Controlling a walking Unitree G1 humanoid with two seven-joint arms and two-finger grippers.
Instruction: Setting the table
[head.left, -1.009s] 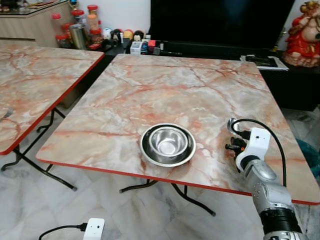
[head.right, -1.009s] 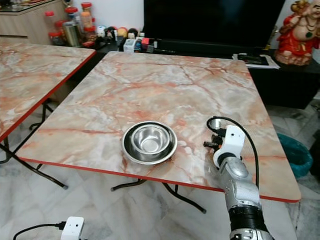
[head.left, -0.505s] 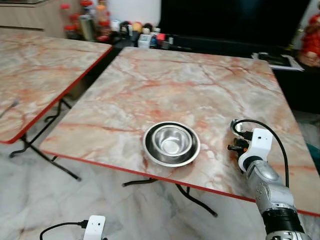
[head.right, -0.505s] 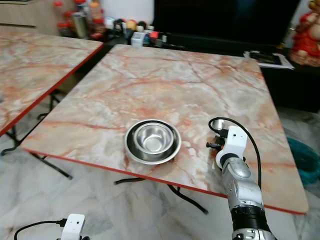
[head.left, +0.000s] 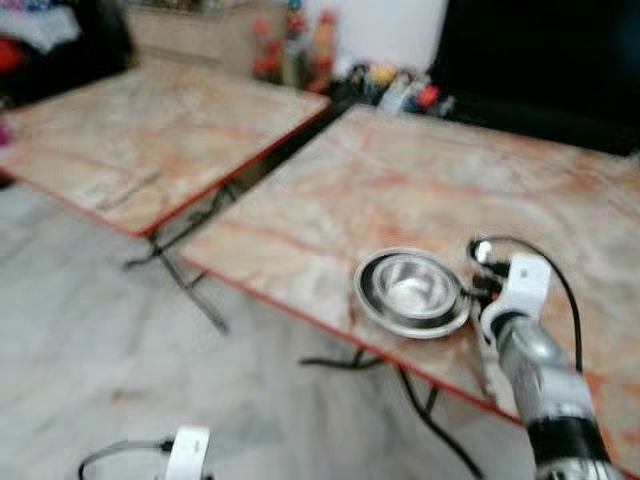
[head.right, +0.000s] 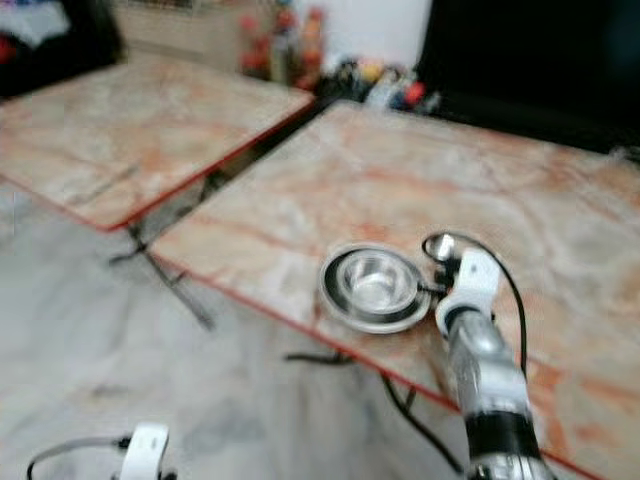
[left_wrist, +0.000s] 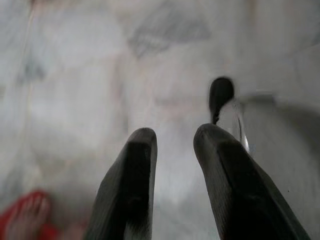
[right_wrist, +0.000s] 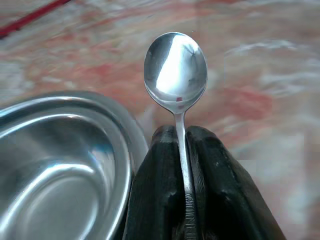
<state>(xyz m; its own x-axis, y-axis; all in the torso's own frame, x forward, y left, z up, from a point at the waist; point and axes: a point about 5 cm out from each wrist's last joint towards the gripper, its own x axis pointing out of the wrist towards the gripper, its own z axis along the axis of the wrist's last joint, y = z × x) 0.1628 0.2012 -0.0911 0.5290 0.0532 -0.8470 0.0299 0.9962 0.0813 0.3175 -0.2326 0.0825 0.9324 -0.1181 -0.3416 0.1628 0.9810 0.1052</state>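
A steel bowl (head.left: 410, 288) sits nested in a steel plate (head.left: 372, 300) near the front edge of the marble table (head.left: 530, 200). My right gripper (right_wrist: 178, 136) is shut on a metal spoon (right_wrist: 175, 70), which it holds by the handle with the spoon's bowl pointing forward. In the left eye view that gripper (head.left: 487, 287) hovers just to the right of the plate's rim, with the spoon (head.left: 481, 250) above the tabletop. My left gripper (left_wrist: 175, 137) hangs over pale floor, its two black fingers apart with nothing between them.
A second marble table (head.left: 150, 140) stands to the left across a narrow gap. Jars and bottles (head.left: 300, 40) line the back. The white block (head.left: 187, 452) with a cable is part of my left gripper, above the floor. A blurred red shape (left_wrist: 27, 222) lies on the floor.
The head camera has swung, shifting the scene right and blurring it. My right gripper with the spoon now sits much closer to the plate's right rim.
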